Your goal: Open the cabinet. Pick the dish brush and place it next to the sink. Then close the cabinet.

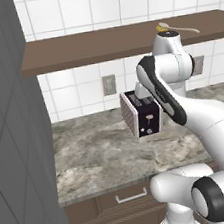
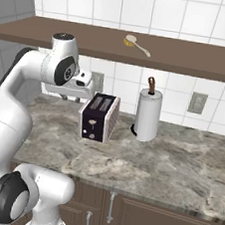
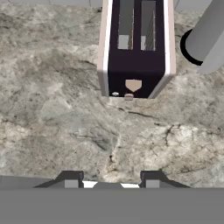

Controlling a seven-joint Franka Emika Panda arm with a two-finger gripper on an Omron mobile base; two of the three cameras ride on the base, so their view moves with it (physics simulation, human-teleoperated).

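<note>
Lying on the brown wooden shelf near the top of both base views, the dish brush shows its yellow head and thin cream handle, well above everything on the surface. In the left base view the brush sits at the upper right, just over the arm's top joint.

Below it, in the middle of the frame, stands a toaster with a dark body, pale ribbed sides and two slots on top. To its right in the right base view a white paper-towel roll stands upright on a dark base with a brown post. The toaster and the roll stand near each other but apart.

From the hand view, the claw hangs over bare stone at the bottom of the frame, its two dark fingertips standing apart with nothing between them; the toaster fills the upper middle, the roll's grey cylinder the upper right.

The surface is mottled grey-brown marble, the wall behind is white square tile with two outlet plates, and brown cabinet fronts with pale metal handles run underneath.
</note>
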